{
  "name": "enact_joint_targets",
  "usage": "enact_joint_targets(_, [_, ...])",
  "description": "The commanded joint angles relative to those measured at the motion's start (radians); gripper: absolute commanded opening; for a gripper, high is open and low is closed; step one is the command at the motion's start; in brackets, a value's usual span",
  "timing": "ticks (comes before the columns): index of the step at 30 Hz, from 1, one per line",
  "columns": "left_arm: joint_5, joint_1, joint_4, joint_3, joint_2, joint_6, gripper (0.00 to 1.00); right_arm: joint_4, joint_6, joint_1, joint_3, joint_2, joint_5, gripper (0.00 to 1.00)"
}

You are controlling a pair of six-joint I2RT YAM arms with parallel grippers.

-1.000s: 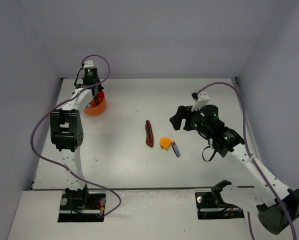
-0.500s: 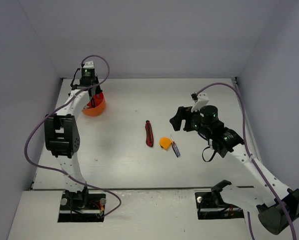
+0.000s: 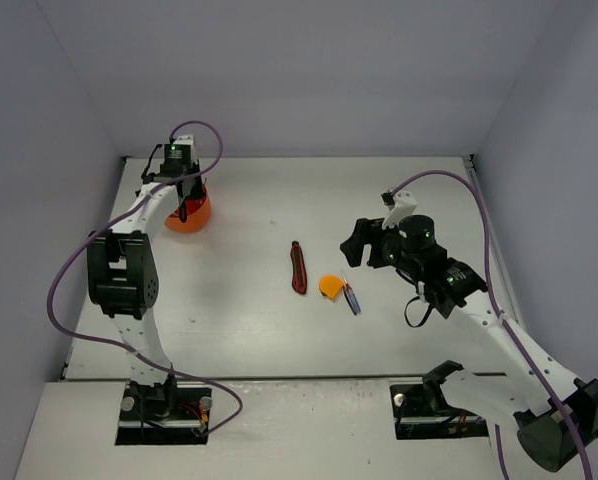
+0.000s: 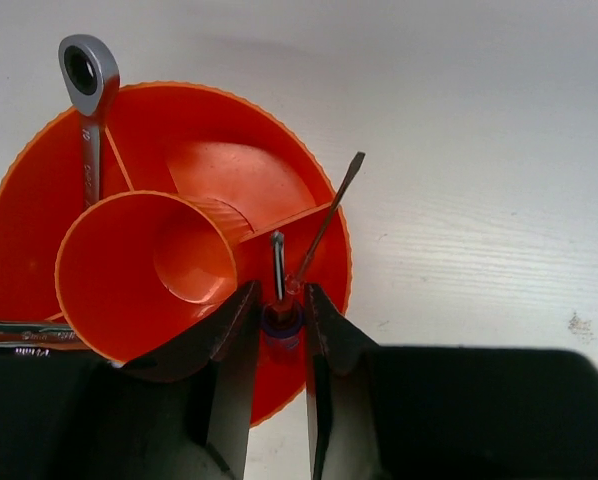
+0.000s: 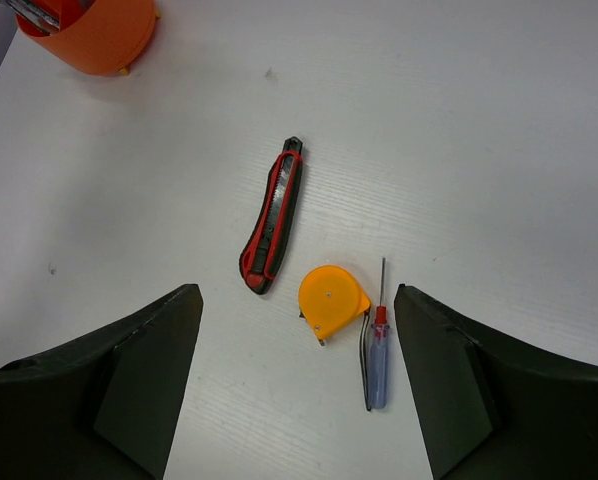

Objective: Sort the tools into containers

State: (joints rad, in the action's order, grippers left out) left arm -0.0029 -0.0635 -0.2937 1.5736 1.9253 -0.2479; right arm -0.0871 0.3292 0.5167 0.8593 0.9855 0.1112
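left gripper (image 4: 279,300) is above the orange tub (image 4: 39,200), at the far left corner of the table (image 3: 259,190). its fingers (image 4: 234,340) are nearly together, clamped on a small screwdriver (image 4: 280,322) w/ a blue collar. the tool fills the narrow gap between them. its short shaft points up and away, and it stands in the compartment just right of the central ring (image 4: 129,250). a second slim screwdriver (image 4: 329,215) leans in the same compartment, w/ its flat tip out over the rim. in the far-left compartment a ring-end wrench (image 4: 86,100) leans, head past the rim. more silver wrenches (image 4: 19,330) show at the left edge of the wrist view, partly hidden, so i cannot tell how many.

right gripper (image 5: 294,295) hangs over the middle of the table, jaws wide apart, nothing between them, not touching any tool. below it lie 3 tools:
- orange tape measure (image 5: 332,300), directly under the gap
- red-black utility knife (image 5: 272,225), just left of it in the wrist view, close but apart
- blue-red screwdriver (image 5: 377,355), just right of the tape measure, tip pointing away from the gripper

these 3 are well apart from the tub.
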Motion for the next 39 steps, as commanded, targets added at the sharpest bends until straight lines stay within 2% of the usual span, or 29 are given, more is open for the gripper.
enact_joint_targets(1, [-0.029,0.004,-0.018,0.002,-0.106,0.081,0.24,0.052,0.001,-0.004,0.0,-0.03,0.013,0.75])
enact_joint_targets(6, [-0.046,0.004,-0.04,-0.016,-0.156,0.166,0.43,0.052,0.001,-0.004,-0.011,-0.042,0.012,0.75])
enact_joint_targets(10, [-0.045,0.004,-0.042,-0.037,-0.205,0.191,0.5,0.052,-0.001,-0.004,-0.013,-0.039,0.012,0.75])
enact_joint_targets(16, [-0.006,-0.001,-0.059,-0.037,-0.286,0.148,0.54,0.037,0.0,-0.004,-0.002,0.027,0.007,0.73])
enact_joint_targets(24, [0.069,-0.038,-0.106,-0.059,-0.379,0.003,0.62,-0.075,-0.001,0.003,0.0,0.224,-0.041,0.66])
enact_joint_targets(30, [0.07,-0.155,-0.14,-0.123,-0.459,-0.066,0.69,-0.122,0.001,0.018,-0.02,0.342,-0.041,0.61])
enact_joint_targets(34, [0.057,-0.25,-0.136,-0.175,-0.504,-0.113,0.7,-0.123,0.022,0.022,-0.037,0.385,-0.042,0.56])
enact_joint_targets(39, [0.049,-0.328,-0.136,-0.24,-0.535,-0.166,0.7,-0.123,0.036,0.022,-0.057,0.423,-0.071,0.42])
